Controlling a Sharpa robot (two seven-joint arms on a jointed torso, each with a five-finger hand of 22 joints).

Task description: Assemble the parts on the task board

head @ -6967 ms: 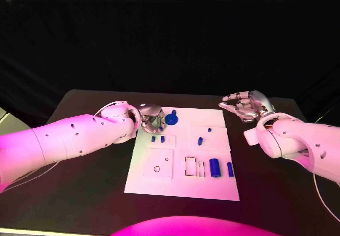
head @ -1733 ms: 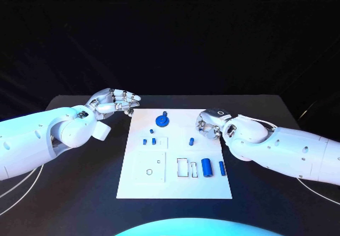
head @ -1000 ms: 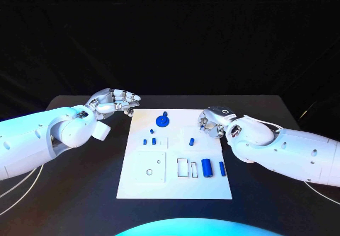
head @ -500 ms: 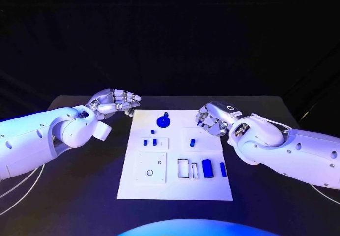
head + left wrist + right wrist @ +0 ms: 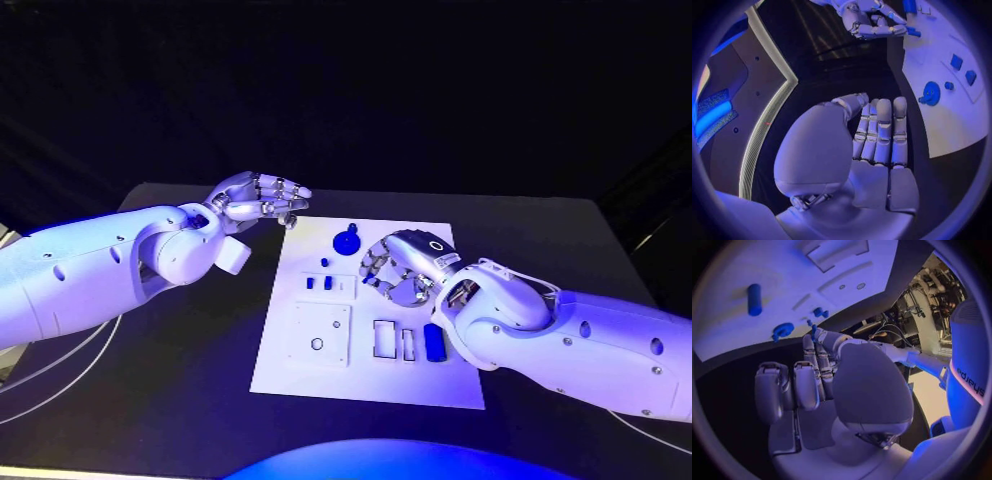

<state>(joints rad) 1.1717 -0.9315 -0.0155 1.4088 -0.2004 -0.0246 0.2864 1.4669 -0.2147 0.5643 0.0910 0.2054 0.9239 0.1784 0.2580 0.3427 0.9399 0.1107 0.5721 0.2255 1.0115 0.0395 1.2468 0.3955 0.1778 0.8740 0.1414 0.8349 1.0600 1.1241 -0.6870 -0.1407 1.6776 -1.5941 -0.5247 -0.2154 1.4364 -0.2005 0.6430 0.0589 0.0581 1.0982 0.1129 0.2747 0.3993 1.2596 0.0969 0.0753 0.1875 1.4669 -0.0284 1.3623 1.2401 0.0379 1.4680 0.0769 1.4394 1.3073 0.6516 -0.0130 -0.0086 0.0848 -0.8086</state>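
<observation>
1. Head view: the task board [image 5: 378, 372] is a white rectangular plate lying flat in the middle of the black table [image 5: 159, 380], with shallow rectangular recesses and a small ring-shaped hole in it.
2. On the board, a round blue part with a knob [image 5: 346, 241] stands near its far edge; two small blue pegs [image 5: 319, 283] stand closer in, and a larger blue cylinder [image 5: 434, 342] lies near the board's right edge.
3. The right hand [image 5: 397, 268] hovers over the board's centre, fingers curled in; the left wrist view shows a small blue part [image 5: 913, 33] pinched at its fingertips.
4. The left hand [image 5: 260, 200] hangs beyond the board's far left corner, fingers curled together on nothing.
</observation>
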